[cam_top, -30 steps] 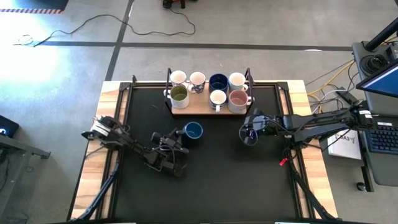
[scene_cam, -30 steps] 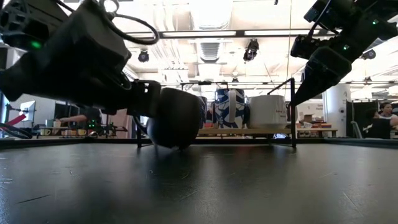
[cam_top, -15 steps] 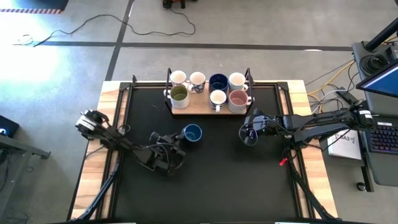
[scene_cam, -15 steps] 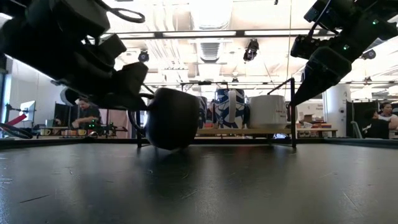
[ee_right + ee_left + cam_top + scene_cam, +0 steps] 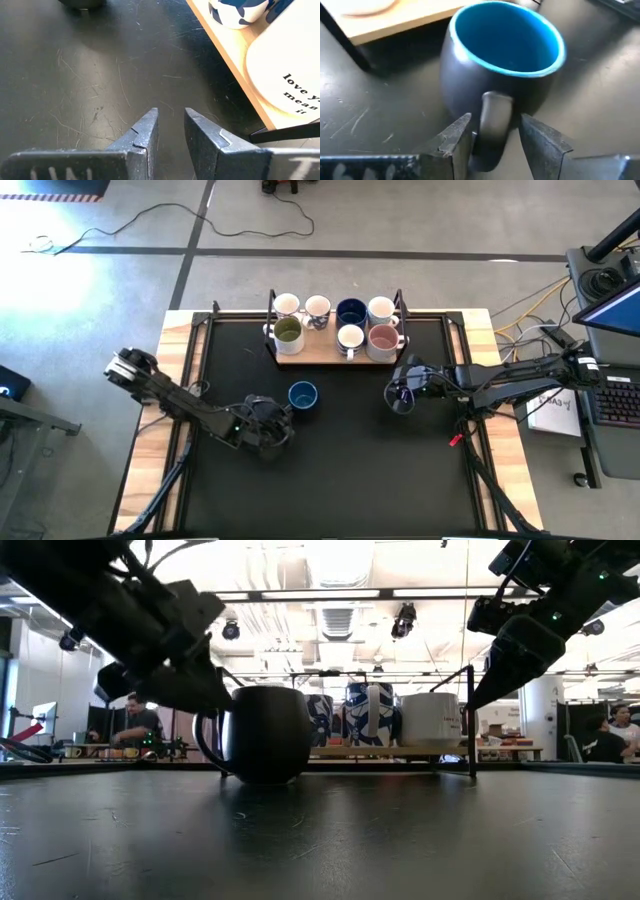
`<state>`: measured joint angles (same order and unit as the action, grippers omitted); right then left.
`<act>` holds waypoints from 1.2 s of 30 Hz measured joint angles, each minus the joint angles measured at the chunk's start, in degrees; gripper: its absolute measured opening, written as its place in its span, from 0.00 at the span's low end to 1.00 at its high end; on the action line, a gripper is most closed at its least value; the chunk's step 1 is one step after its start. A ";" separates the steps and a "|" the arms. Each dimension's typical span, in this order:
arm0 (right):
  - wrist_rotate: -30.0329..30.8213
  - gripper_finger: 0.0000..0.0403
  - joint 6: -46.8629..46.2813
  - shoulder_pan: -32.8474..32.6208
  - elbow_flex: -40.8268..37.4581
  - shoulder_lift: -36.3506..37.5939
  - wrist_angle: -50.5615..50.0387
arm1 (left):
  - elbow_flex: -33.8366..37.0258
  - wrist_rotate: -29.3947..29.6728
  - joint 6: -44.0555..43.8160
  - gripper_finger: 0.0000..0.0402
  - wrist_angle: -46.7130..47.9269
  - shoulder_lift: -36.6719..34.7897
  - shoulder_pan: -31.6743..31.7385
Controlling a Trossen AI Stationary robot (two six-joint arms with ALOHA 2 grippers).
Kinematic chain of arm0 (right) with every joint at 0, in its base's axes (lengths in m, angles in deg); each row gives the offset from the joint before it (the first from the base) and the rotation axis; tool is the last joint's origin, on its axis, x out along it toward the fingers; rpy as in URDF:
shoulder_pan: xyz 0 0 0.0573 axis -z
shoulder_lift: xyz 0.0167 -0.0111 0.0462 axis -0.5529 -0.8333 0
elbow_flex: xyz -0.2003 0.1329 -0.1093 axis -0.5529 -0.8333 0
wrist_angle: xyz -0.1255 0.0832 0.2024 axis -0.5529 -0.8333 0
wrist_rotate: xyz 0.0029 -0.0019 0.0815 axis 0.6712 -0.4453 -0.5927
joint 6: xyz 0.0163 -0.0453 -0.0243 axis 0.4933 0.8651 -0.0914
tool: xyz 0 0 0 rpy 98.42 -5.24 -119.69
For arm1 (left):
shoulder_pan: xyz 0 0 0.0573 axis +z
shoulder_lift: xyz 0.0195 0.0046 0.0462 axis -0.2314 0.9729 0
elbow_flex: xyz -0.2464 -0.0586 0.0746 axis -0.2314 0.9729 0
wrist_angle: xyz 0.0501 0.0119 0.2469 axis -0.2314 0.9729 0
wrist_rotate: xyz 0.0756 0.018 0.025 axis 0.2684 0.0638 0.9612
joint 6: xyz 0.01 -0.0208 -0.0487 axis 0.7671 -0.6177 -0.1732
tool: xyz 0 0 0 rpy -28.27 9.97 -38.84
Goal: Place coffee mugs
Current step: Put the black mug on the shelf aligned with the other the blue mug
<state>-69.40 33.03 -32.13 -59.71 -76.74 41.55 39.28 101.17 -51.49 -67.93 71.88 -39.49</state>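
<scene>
1. Here, the blue mug (image 5: 303, 395) stood upright on the worktop (image 5: 360, 470), just before the tray (image 5: 330, 357) of seven mugs.
2. The left tool (image 5: 492, 137) was spread around its handle, probably releasing.
3. The right tool (image 5: 170, 131) waited slightly parted, empty, beside the tray.

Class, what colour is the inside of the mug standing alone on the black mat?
Bright blue inside the mug, with a dark outside; the left wrist view shows it best.
</scene>
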 joint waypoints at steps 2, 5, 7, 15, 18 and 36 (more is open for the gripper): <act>0.01 0.21 0.00 -0.01 0.00 0.00 -0.01 | -0.03 -0.47 1.70 0.37 -0.09 -1.08 0.00; 0.00 0.21 0.00 -0.01 0.00 0.00 -0.01 | -1.42 -0.64 4.88 0.39 1.38 -2.38 -0.11; 0.00 0.21 0.00 0.00 0.00 0.00 -0.01 | -3.23 -1.20 6.28 0.41 4.37 -3.28 -0.11; 0.00 0.21 -0.01 -0.01 0.00 0.00 -0.01 | -15.15 -2.07 20.00 0.45 20.84 -3.63 -0.11; 0.00 0.21 0.00 0.00 0.00 0.00 -0.01 | -17.00 -2.28 34.40 0.47 20.46 -3.14 -0.11; 0.00 0.21 0.00 -0.02 0.00 0.00 -0.01 | -16.72 -28.15 62.33 0.60 16.88 -3.49 11.39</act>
<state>-69.40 33.03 -32.15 -59.71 -76.74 41.54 22.56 73.02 10.84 -51.05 68.39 -28.10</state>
